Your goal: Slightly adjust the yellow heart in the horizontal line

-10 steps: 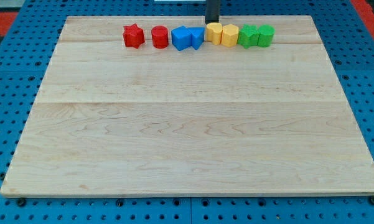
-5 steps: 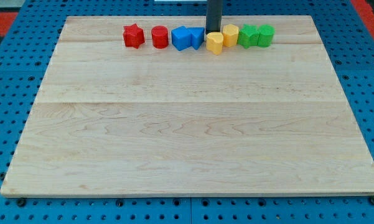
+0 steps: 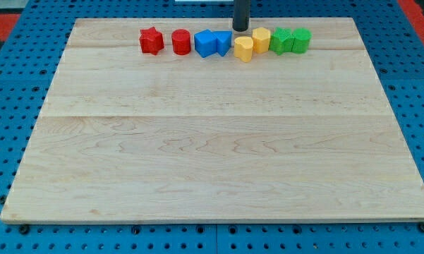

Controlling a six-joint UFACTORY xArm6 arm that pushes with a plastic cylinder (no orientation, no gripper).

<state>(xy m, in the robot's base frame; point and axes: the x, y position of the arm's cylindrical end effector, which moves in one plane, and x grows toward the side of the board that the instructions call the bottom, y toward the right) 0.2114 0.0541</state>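
Note:
The yellow heart (image 3: 244, 49) lies near the view's top, a little below the line of the other blocks. My tip (image 3: 240, 29) is just above it, apart from it. The row holds a red star (image 3: 151, 41), a red cylinder (image 3: 181, 42), two blue blocks (image 3: 205, 44) (image 3: 223, 41), a yellow block (image 3: 261, 39) and two green blocks (image 3: 281, 40) (image 3: 301, 39).
The wooden board (image 3: 219, 141) lies on a blue pegboard table (image 3: 7, 106). All the blocks stand close to the board's top edge.
My tip moved down and pushed the yellow heart out of the row toward the view's bottom, then drew back up. The heart stays where it was pushed.

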